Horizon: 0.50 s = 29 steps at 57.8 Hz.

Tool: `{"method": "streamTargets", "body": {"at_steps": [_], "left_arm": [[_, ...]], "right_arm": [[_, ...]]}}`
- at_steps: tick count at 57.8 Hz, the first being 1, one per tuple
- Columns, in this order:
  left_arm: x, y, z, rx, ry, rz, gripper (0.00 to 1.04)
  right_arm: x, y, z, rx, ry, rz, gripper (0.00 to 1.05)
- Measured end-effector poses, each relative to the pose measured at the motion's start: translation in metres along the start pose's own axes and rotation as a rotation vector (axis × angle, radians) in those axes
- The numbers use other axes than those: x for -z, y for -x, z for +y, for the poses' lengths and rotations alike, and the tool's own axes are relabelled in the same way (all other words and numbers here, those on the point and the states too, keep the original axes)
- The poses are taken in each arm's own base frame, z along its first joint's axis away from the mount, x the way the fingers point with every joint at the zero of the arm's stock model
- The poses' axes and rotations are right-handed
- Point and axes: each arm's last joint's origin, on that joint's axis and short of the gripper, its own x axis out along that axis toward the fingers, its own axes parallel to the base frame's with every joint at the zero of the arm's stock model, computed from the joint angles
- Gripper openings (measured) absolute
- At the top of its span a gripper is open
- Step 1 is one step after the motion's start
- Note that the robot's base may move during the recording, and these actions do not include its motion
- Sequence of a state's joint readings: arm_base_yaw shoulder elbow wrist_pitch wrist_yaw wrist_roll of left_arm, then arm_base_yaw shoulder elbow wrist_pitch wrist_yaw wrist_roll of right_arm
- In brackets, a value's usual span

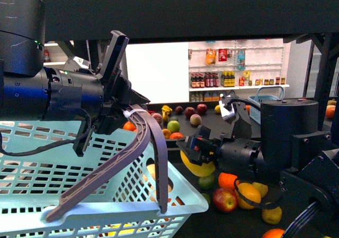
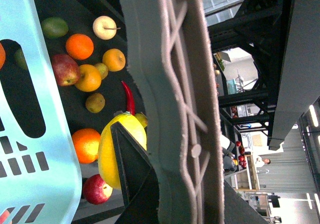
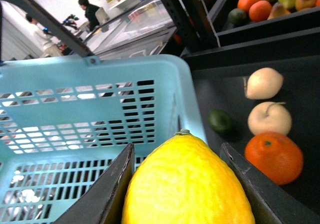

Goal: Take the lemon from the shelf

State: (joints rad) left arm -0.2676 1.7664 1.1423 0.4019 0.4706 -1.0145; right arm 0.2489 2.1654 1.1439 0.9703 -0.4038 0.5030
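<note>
The big yellow lemon point(image 1: 198, 167) point(image 3: 187, 184) sits between the fingers of my right gripper point(image 1: 197, 152) point(image 3: 177, 154), which is shut on it just above the black shelf deck point(image 1: 209, 125), close to the rim of the light-blue basket point(image 1: 183, 195) point(image 3: 100, 74). The lemon point(image 2: 111, 149) also shows in the left wrist view, partly behind a dark finger point(image 2: 134, 174). My left gripper point(image 1: 128, 109) point(image 2: 170, 184) is shut on the grey basket handle point(image 1: 143, 142) point(image 2: 175, 94), holding the basket at the left. Another thick black deck point(image 1: 185, 5) spans overhead.
Oranges point(image 3: 274, 156), red apples point(image 1: 225, 199), pale pears point(image 3: 270, 117), a lime point(image 3: 220, 120) and a red chili point(image 2: 129, 97) lie loose on the deck. White wall shelves of bottles point(image 1: 238, 63) and a blue basket point(image 1: 266, 97) stand far behind. A black upright point(image 1: 324, 68) rises at the right.
</note>
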Motion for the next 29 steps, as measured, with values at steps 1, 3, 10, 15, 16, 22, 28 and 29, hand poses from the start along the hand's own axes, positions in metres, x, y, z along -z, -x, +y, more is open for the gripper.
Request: {"method": "streamTargets", "body": {"at_steps": [1, 3, 10, 15, 16, 22, 28, 29], "left_arm": [[0.000, 0.000, 0.000, 0.000, 0.000, 0.000, 0.08], [0.000, 0.000, 0.000, 0.000, -0.001, 0.000, 0.08], [0.000, 0.000, 0.000, 0.000, 0.000, 0.000, 0.08], [0.000, 0.000, 0.000, 0.000, -0.001, 0.000, 0.08], [0.000, 0.000, 0.000, 0.000, 0.000, 0.000, 0.08], [0.000, 0.000, 0.000, 0.000, 0.000, 0.000, 0.08], [0.000, 0.000, 0.000, 0.000, 0.000, 0.000, 0.08], [0.000, 0.000, 0.000, 0.000, 0.000, 0.000, 0.08]], "right_arm": [[0.000, -0.001, 0.002, -0.008, -0.006, 0.002, 0.47], [0.001, -0.001, 0.004, -0.015, -0.022, 0.004, 0.47], [0.001, -0.003, 0.010, -0.034, -0.060, 0.001, 0.47], [-0.002, -0.005, 0.014, -0.052, -0.088, -0.006, 0.47], [-0.002, -0.005, 0.016, -0.058, -0.096, -0.006, 0.47], [-0.004, -0.007, 0.025, -0.091, -0.119, -0.002, 0.47], [-0.001, -0.010, 0.038, -0.128, -0.133, 0.013, 0.47], [0.001, -0.011, 0.041, -0.136, -0.136, 0.018, 0.47]]}}
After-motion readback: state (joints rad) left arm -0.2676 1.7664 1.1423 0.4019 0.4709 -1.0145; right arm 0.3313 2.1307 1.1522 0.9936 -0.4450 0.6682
